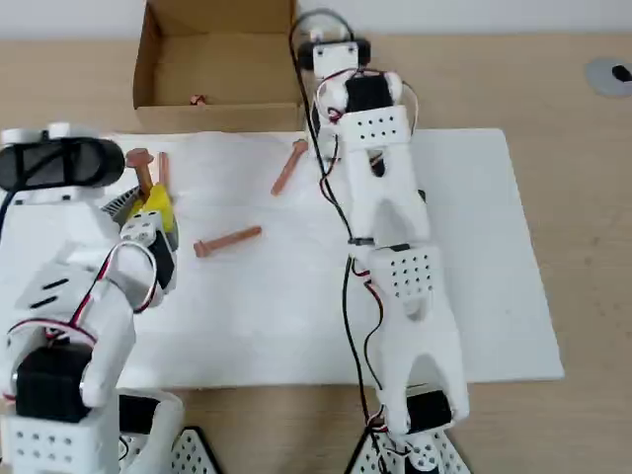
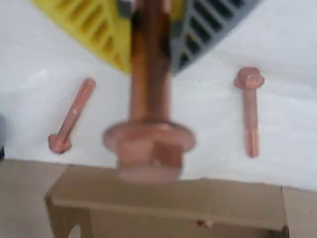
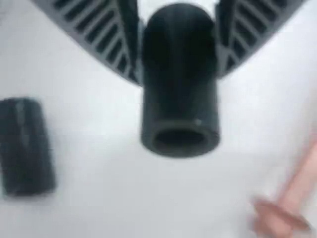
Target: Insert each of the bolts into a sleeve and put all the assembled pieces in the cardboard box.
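Observation:
My left gripper (image 2: 150, 62) is shut on a copper bolt (image 2: 150, 106), head pointing toward the cardboard box (image 2: 163, 201); in the high view this gripper (image 1: 150, 197) hangs over the white sheet's left part with the bolt (image 1: 141, 168). My right gripper (image 3: 178, 74) is shut on a black sleeve (image 3: 179, 99), open end facing out, above the sheet. A second sleeve (image 3: 25, 146) lies nearby. Loose bolts lie on the sheet (image 1: 289, 168), (image 1: 227, 240), (image 1: 163, 170). The right arm (image 1: 385, 197) hides its own gripper from above.
The cardboard box (image 1: 148, 69) stands open at the table's back, left of centre, with one small copper piece (image 1: 197, 100) inside. A white sheet (image 1: 474, 296) covers the work area. A cable (image 1: 348, 326) runs along the right arm.

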Motion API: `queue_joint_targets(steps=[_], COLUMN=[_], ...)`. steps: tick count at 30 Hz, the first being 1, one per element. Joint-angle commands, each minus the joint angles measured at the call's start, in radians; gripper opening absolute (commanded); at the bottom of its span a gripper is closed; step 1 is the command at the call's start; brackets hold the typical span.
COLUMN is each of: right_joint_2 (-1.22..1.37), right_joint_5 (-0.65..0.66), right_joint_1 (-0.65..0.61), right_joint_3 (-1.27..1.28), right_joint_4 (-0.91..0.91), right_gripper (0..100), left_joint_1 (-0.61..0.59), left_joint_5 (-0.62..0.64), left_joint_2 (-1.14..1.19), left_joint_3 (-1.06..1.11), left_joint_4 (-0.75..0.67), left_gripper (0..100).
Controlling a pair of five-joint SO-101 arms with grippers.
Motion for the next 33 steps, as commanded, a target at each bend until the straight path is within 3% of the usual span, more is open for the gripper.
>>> queue_joint_targets(steps=[1, 11, 21, 27, 33], right_joint_2=[-0.016, -0.266, -0.723, -0.963, -1.291], right_joint_5=[0.084, 0.132, 0.135, 0.135, 0.132], right_joint_1=[-0.001, -0.059, -0.291, -0.344, -0.344], right_joint_3=[-0.213, -0.245, -0.206, 0.031, 0.487], right_joint_4=[0.012, 0.014, 0.015, 0.015, 0.014], right_gripper=[1.0, 1.0, 0.9, 0.9, 0.9], left_joint_1=[0.008, 0.008, 0.008, 0.009, 0.009], left_joint_5=[-0.003, 0.0, 0.002, 0.0, -0.002], left_joint_2=[-0.045, -0.145, -0.151, -0.22, -0.263], left_joint_3=[-0.005, 0.005, -0.002, -0.015, -0.015], left_joint_4=[0.0, -0.002, -0.068, -0.152, -0.21], left_gripper=[0, 0, 0, 0, 0])
